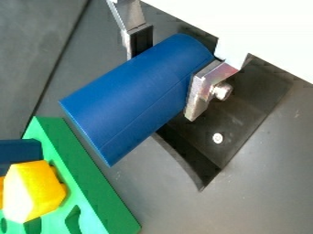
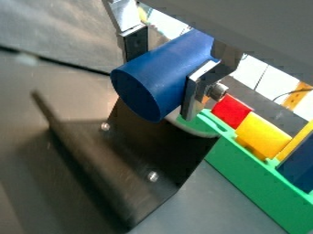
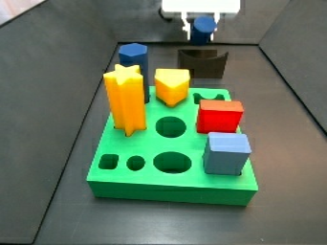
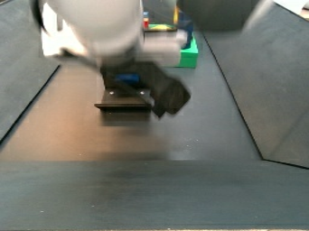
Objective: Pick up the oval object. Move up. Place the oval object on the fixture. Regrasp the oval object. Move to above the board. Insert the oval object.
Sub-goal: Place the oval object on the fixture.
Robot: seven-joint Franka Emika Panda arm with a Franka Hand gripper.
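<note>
Oval object (image 1: 134,101), one dark blue peg, sits clamped between the gripper (image 1: 171,69) fingers above the single fixture (image 2: 123,174), beyond one green board (image 3: 173,158) holding five pieces on a dark floor.

Gripper (image 4: 143,79) blurs behind the arm in a side view; oval object (image 3: 201,32) barely shows, board (image 4: 187,52) mostly hidden.

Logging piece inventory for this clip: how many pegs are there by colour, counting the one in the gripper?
Blue: 3, namely the oval object in the gripper, the hexagonal peg and the grey-blue cube
Yellow: 1
Orange: 1, the star
Red: 1
Total: 6
</note>
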